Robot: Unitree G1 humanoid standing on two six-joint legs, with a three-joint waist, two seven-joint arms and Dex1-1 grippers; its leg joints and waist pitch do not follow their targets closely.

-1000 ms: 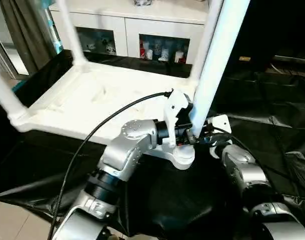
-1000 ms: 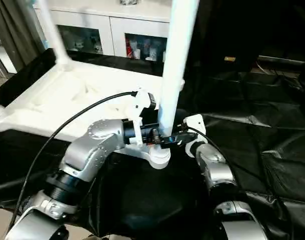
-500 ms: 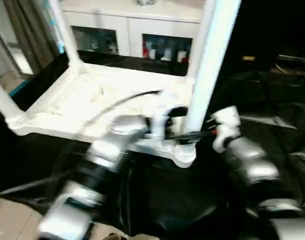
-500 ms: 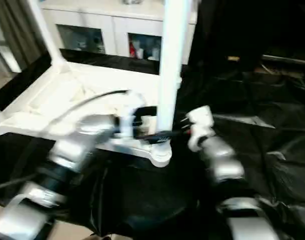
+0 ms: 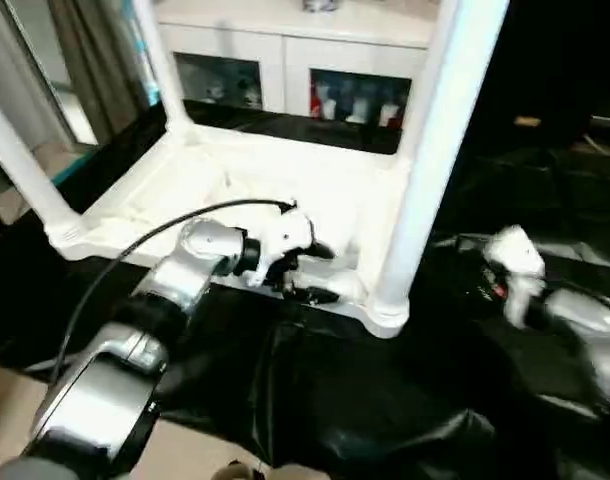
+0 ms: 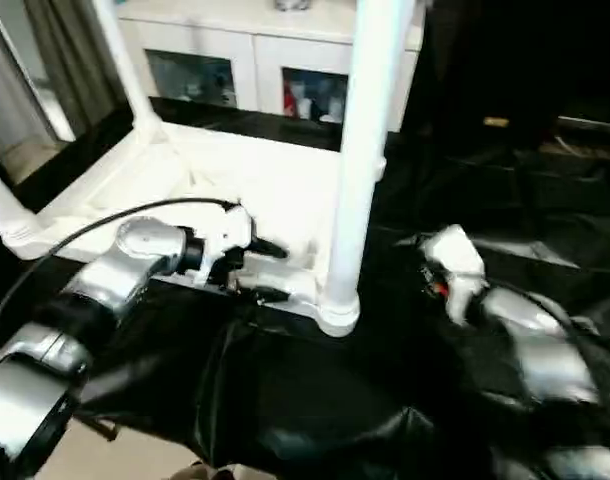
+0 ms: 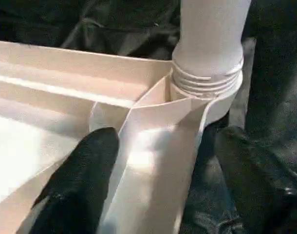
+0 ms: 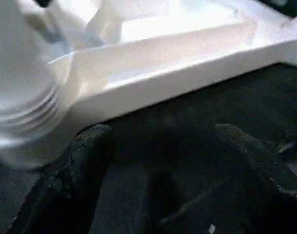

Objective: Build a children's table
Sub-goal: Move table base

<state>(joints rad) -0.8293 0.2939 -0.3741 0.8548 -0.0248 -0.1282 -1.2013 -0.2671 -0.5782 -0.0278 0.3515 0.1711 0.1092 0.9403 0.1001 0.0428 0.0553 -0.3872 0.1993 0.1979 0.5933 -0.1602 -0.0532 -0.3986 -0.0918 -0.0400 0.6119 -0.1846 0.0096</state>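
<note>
Both jaws stood open, holding nothing: left gripper (image 5: 310, 275) straddled the rim of the upturned children's table (image 5: 225, 190) at frame centre, right gripper (image 5: 490, 265) apart at right.

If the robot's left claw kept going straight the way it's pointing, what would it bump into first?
Probably the near leg where it screws into the table's corner socket. The left claw points right at it, its fingers straddling the table's rim. Depth is hard to judge.
</note>
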